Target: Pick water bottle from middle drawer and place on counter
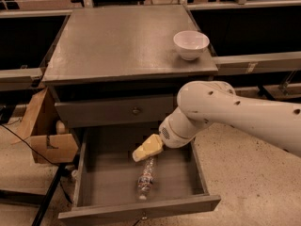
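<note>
The water bottle [146, 177] lies on its side on the floor of the open middle drawer [113, 173], cap toward the drawer front. My gripper [145, 149], with yellowish fingers, hangs inside the drawer just above the bottle's far end. The white arm reaches in from the right. The grey counter [122, 36] above holds only a white bowl [191, 44] at its right rear.
A shut upper drawer front with a round knob [136, 110] sits under the counter. A cardboard box [47, 135] stands left of the cabinet with a black cable on the floor. Dark shelving runs behind on both sides.
</note>
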Tool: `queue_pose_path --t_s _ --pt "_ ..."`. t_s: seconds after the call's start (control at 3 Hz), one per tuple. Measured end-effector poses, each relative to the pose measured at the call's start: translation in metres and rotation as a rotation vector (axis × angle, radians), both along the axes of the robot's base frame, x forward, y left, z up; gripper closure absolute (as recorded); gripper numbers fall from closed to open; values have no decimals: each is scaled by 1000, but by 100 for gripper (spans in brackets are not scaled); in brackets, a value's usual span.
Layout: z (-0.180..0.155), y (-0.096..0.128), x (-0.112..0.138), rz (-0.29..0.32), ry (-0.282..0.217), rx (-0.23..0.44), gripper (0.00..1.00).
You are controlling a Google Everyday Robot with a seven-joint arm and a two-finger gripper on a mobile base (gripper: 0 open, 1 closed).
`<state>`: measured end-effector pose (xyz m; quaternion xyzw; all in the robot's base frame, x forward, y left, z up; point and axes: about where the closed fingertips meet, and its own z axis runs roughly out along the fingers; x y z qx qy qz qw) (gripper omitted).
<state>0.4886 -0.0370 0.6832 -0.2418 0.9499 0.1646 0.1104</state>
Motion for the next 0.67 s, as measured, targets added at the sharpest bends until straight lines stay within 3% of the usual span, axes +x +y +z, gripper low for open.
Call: queue_pose_path --t_s 0.33,0.67 --pt "-13 -4 7 -28 -2 -13 0" --pt "-57 -16 22 -127 24 -35 0"
